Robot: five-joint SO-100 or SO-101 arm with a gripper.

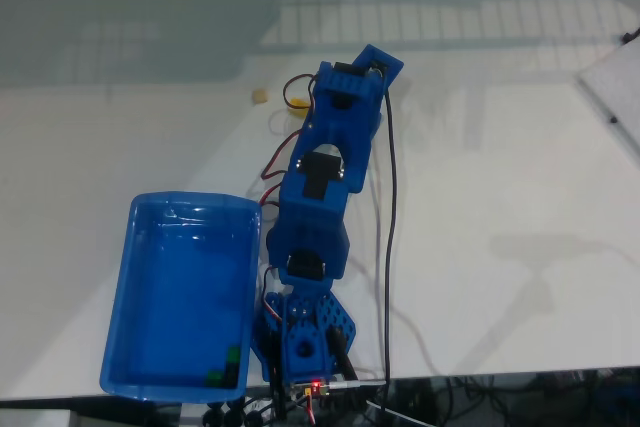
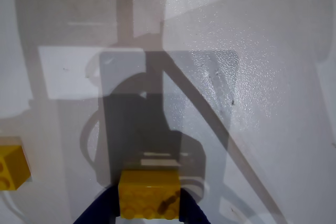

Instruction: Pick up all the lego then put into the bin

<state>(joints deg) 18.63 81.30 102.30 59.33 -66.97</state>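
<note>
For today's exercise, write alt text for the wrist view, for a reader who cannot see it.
A yellow lego brick sits clamped between the blue fingers of the end effector at the bottom of the picture, above a glossy white table crossed by the arm's shadow. A second yellow lego brick lies at the left edge, partly cut off.

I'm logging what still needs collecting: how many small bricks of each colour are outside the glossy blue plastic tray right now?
Bright yellow plastic bricks: 2, the held brick in the gripper and the loose brick at the wrist view's left edge.
Pale tan brick: 1, on the white table in the fixed view.
Total: 3
</note>
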